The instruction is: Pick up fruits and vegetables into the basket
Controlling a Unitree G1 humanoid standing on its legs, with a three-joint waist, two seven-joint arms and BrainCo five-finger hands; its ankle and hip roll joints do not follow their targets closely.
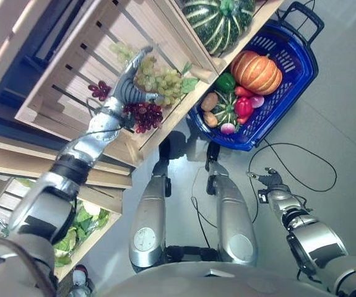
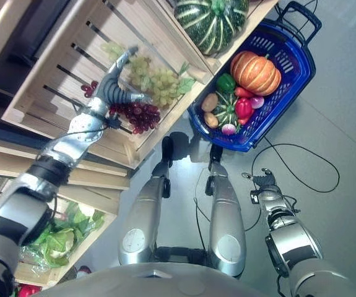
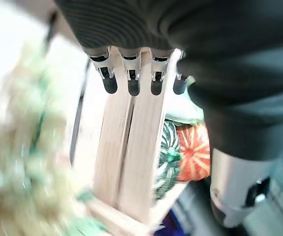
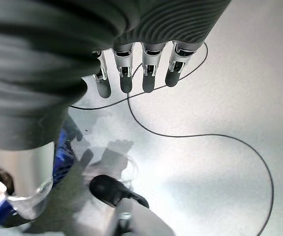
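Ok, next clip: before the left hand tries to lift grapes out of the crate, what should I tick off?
1. Left hand at the green grapes in the wooden crate: ok.
2. Its fingers straight, not closed on the bunch: ok, no grasp so far.
3. Purple grapes just below the hand, could get dragged along: cannot tell.
4. Blue basket has room: not ok, orange pumpkin and other produce crowd it.
5. Right hand idle, open, low over the floor: ok.

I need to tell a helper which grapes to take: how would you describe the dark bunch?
Look in the slatted wooden crate on the shelf, left of the blue basket. The red grapes lie at its front edge by the left hand, darker than the green grapes beside them.
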